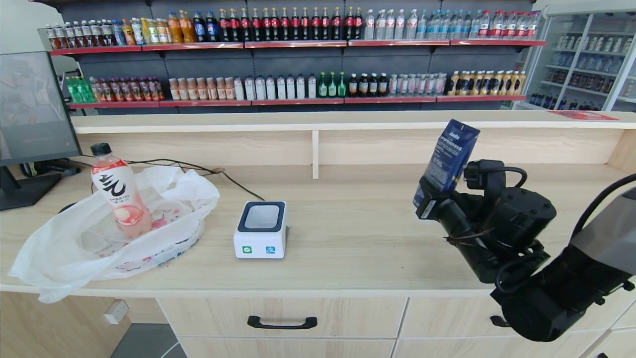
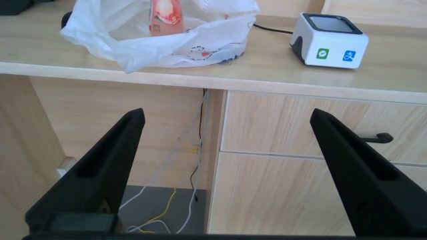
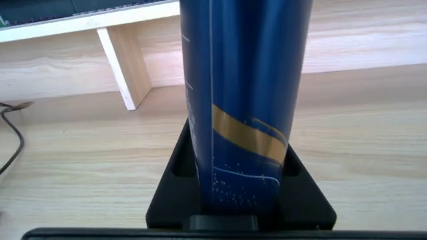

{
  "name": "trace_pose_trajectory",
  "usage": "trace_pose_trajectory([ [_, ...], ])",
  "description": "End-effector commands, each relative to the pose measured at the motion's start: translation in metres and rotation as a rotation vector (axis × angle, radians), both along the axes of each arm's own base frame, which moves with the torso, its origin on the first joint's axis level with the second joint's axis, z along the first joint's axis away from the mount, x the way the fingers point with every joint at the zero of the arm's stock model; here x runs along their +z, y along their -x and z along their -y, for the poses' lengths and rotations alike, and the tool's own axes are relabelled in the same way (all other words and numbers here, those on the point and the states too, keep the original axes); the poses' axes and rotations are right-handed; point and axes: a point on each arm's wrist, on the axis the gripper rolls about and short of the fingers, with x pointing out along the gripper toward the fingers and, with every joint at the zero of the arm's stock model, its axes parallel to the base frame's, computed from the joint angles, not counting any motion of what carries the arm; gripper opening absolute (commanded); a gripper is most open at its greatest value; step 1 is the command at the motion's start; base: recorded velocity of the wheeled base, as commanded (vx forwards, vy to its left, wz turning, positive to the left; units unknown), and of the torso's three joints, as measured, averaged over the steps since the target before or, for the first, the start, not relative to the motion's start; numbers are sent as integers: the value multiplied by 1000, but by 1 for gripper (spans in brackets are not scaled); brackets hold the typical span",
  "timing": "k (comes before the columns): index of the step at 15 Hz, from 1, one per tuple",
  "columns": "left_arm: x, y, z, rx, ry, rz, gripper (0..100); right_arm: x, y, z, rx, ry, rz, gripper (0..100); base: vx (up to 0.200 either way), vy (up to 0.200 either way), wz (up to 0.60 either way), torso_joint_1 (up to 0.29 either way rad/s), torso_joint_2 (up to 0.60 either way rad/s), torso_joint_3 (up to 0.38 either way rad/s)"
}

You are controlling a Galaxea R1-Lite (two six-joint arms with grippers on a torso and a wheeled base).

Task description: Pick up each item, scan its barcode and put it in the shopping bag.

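My right gripper is shut on a dark blue packet, held upright above the right part of the counter. In the right wrist view the blue packet with a gold stripe stands between the fingers. The white barcode scanner sits mid-counter, to the left of the packet. A white shopping bag lies at the left with a pink drink bottle standing in it. My left gripper hangs open below the counter edge, in front of the cabinet, with the bag and scanner above it.
A monitor stands at the counter's far left, with cables running behind the bag. A raised wooden ledge with a divider runs along the back. Drink shelves fill the wall behind. Drawers with a black handle sit under the counter.
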Motion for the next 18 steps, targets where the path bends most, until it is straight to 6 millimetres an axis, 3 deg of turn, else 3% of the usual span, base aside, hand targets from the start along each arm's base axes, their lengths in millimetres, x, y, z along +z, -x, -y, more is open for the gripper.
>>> trace_pose_trajectory([
  [1, 0, 0, 0, 0, 0, 0, 100, 28, 26, 1, 29, -6, 65, 0, 0, 0, 0, 0, 0, 0],
  [4, 0, 0, 0, 0, 0, 0, 100, 50, 58, 5, 67, -27, 112, 0, 0, 0, 0, 0, 0, 0],
  [8, 0, 0, 0, 0, 0, 0, 100, 57, 96, 26, 64, -27, 121, 0, 0, 0, 0, 0, 0, 0],
  [15, 0, 0, 0, 0, 0, 0, 100, 52, 115, 38, 51, -1, 98, 0, 0, 0, 0, 0, 0, 0],
  [18, 0, 0, 0, 2, 0, 0, 100, 45, 133, 46, 56, 27, 72, 0, 0, 0, 0, 0, 0, 0],
])
